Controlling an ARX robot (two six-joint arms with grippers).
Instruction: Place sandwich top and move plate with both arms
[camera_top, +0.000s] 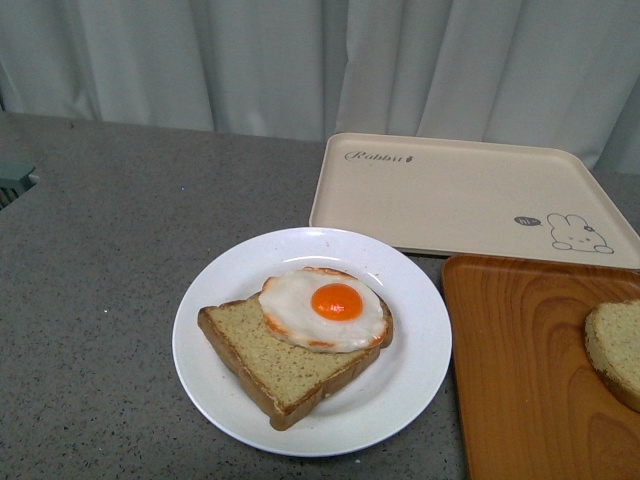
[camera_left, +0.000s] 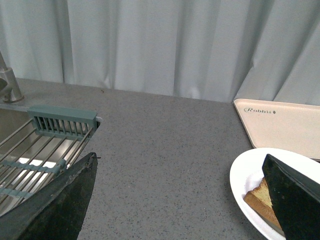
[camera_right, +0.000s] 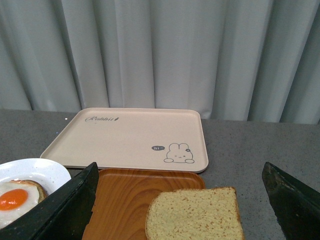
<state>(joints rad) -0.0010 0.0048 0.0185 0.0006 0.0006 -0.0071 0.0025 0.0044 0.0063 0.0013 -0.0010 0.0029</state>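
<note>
Egg toast (camera_top: 283, 366) on plate (camera_top: 412, 375), sandwich top (camera_right: 193, 216) on wooden tray (camera_top: 520, 385), both end effectors (camera_left: 179, 157) (camera_right: 180, 166) apart

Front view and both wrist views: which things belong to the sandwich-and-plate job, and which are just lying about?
Job: sandwich top, lying on the wooden tray; plate; egg-topped bread slice on it.
Lying about: rabbit tray; sink rack; faucet; curtain.
</note>
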